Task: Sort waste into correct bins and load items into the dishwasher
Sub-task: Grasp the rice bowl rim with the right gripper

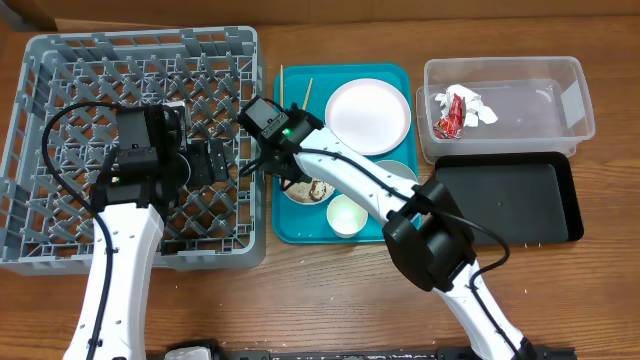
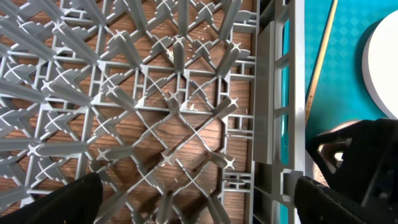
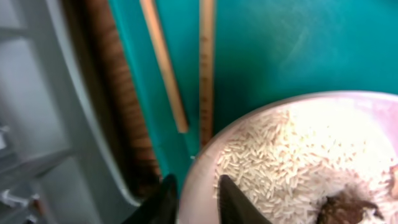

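Right gripper (image 3: 198,202): closing on the near rim of the pale pink bowl (image 3: 298,155), one finger outside the wall and one inside.
Pale pink bowl, contents: loose white rice grains (image 3: 267,165) spread over the floor; small brown food lump (image 3: 342,210) at the edge of the wrist view. Neither is sorted yet.
Chopsticks (image 3: 165,68): two, lying on the teal serving tray (image 3: 298,43) just beyond the bowl, not loaded.
Left gripper (image 2: 199,211): released wide, holding nothing, hanging over the rack floor near its right wall.
Dish rack (image 1: 100,70): grey lattice; no dish shows in it, in either the overhead or the left wrist view.
Teal serving tray, contents: pale pink bowl, small white cup (image 1: 345,215), light blue-grey bowl (image 1: 402,172) partly hidden under the right arm, round plate (image 1: 368,115), and the chopsticks.
Clear plastic tub (image 1: 505,95): holds the crumpled red-and-white wrapper (image 1: 460,108) at its left end, nothing else.
Black tray (image 1: 505,195): nothing in it.
Done: wrapper binned.
Remaining, by judgement: tip rice and lump into a bin; move both bowls, cup, plate and chopsticks to the rack. The task looks early.
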Robot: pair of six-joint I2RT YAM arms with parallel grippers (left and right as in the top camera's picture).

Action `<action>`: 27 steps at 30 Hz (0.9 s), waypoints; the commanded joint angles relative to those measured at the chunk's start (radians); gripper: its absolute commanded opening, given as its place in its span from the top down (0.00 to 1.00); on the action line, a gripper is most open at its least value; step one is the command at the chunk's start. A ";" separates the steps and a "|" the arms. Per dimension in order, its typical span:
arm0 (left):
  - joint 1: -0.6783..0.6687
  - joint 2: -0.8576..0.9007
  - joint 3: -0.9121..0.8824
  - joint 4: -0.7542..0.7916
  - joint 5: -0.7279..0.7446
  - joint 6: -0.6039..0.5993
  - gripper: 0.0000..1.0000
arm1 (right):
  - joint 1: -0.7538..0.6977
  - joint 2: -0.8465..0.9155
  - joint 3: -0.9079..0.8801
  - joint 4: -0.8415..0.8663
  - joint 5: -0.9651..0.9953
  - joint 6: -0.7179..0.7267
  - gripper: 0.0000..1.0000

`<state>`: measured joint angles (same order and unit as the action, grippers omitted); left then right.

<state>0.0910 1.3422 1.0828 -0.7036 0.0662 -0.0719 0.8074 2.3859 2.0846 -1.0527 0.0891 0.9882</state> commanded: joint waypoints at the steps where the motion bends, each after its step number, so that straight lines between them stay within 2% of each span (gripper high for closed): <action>1: -0.013 0.006 0.012 0.001 -0.007 0.013 0.00 | 0.003 0.012 -0.003 -0.017 -0.004 -0.027 0.83; 6: -0.013 0.006 0.012 0.001 -0.007 0.013 0.00 | 0.023 0.029 -0.005 -0.039 -0.013 -0.080 0.85; 10: -0.013 0.006 0.012 0.001 -0.007 0.013 0.00 | 0.037 0.033 -0.004 -0.050 -0.012 -0.112 0.96; 19: -0.013 0.006 0.012 0.001 -0.007 0.013 0.00 | 0.036 0.032 0.019 -0.061 -0.055 -0.219 0.96; 27: -0.013 0.006 0.012 0.001 -0.007 0.013 0.00 | 0.002 -0.008 0.256 -0.310 -0.061 -0.369 0.96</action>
<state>0.0910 1.3422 1.0828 -0.7036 0.0658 -0.0719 0.8318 2.3989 2.2177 -1.3037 0.0563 0.7116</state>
